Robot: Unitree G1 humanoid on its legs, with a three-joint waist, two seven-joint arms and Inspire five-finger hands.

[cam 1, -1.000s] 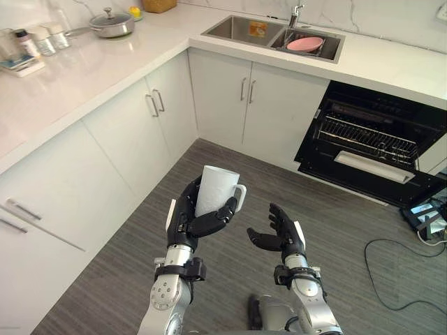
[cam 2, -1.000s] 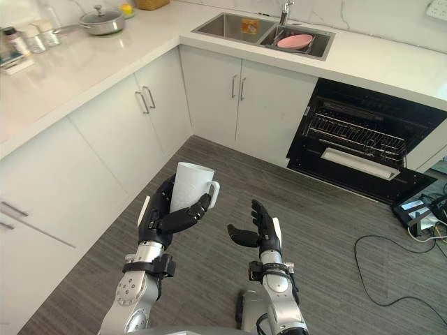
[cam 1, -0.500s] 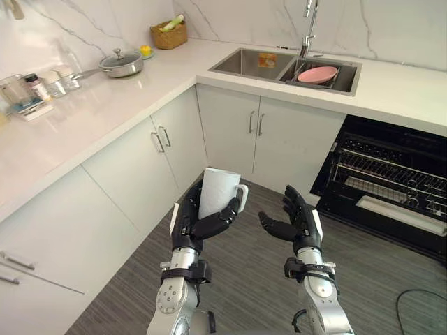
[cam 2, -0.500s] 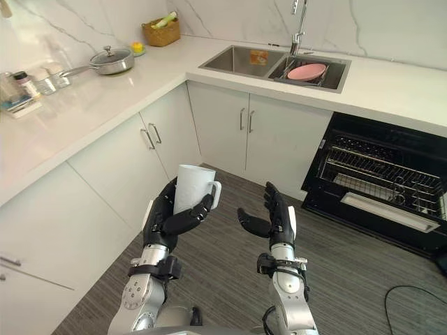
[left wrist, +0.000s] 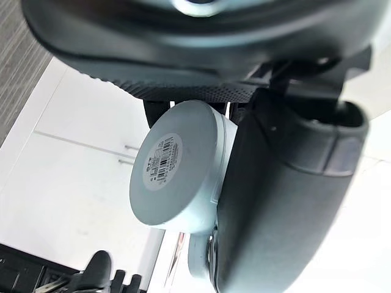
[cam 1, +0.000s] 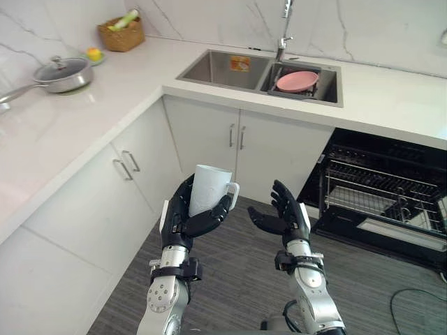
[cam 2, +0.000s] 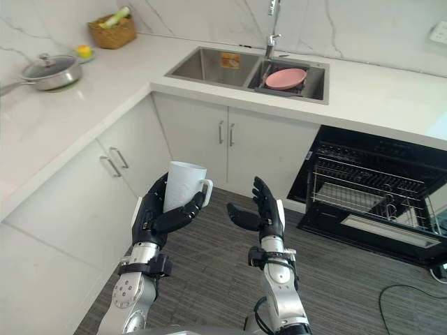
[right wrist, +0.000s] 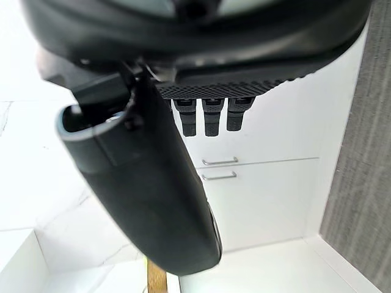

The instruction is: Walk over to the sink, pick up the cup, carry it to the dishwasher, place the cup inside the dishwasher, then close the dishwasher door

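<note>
Left hand (cam 1: 179,215) curled round upright cup (cam 1: 209,190); right hand (cam 1: 288,215) spread, empty; risk: walking jolts toward the open dishwasher (cam 1: 391,202) may loosen the cup.

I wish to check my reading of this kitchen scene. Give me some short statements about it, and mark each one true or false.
1. The left hand is curled round the white cup, which stands upright. True.
2. The right hand holds a pink plate. False: it is open and empty; the pink plate lies in the sink.
3. The dishwasher is shut. False: it stands open, and its rack shows.
4. A lidded pan stands on the counter. True.
</note>
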